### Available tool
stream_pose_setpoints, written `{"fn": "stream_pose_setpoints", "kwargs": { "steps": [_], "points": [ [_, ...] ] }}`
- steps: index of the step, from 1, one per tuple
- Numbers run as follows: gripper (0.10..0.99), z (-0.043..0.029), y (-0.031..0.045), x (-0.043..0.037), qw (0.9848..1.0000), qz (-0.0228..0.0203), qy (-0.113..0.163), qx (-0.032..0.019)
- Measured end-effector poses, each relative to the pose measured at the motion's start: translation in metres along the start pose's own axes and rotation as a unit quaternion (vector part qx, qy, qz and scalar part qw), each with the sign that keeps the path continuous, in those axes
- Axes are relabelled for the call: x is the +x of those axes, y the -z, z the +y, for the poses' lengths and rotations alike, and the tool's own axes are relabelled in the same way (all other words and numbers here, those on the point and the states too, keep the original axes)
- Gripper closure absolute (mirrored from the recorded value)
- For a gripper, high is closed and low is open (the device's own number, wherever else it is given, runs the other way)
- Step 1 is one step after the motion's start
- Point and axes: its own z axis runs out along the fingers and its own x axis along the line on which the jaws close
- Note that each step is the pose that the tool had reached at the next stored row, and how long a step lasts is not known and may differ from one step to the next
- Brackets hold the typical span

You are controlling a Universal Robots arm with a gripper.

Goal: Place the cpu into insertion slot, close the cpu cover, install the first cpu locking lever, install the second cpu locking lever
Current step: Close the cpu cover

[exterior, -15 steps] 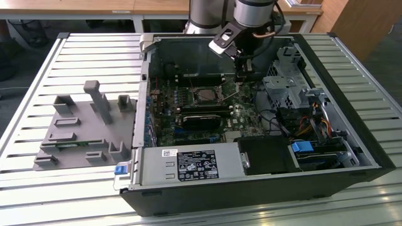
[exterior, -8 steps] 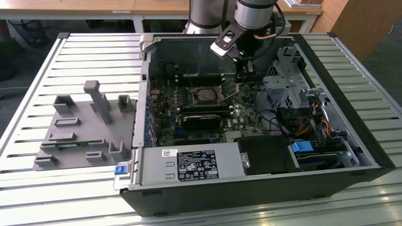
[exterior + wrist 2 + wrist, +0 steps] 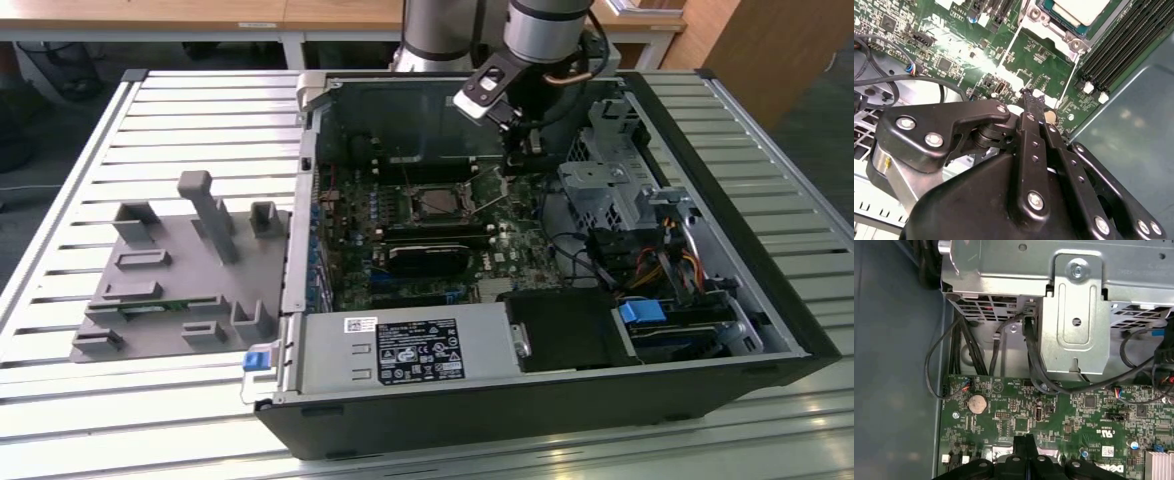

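Open air above insertion slot (image 3: 414,204); drive cage (image 3: 607,185), cables (image 3: 651,268) crowd exterior view's right side

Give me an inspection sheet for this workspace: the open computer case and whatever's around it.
Surface: slatted metal table carrying an open computer case.
Job's things: cpu lies in the insertion slot; cpu cover stands open; its frame reaches from the socket toward the fingertips.
Clutter: grey fixture on the table, to the exterior view's left of the case.
Gripper: gripper shut, low over the green board beside the socket; it holds nothing.
Cables: black cables loop from the drive cage to the board; coloured wires near the drives.
Surroundings: wooden desks behind the table.
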Motion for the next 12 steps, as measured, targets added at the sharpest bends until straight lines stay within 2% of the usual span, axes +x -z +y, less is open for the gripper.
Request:
{"fn": "stream_pose_setpoints", "kwargs": {
  "steps": [3,6,12],
  "points": [
    [0.980,0.0027,-0.0018,0.0011,1.0000,-0.0002,-0.001,0.0012],
    [0.980,0.0122,-0.0050,0.0019,1.0000,-0.0002,-0.001,0.0045],
    [0.980,0.0166,-0.0069,0.0031,1.0000,-0.0024,-0.001,0.0063]
  ]
}}
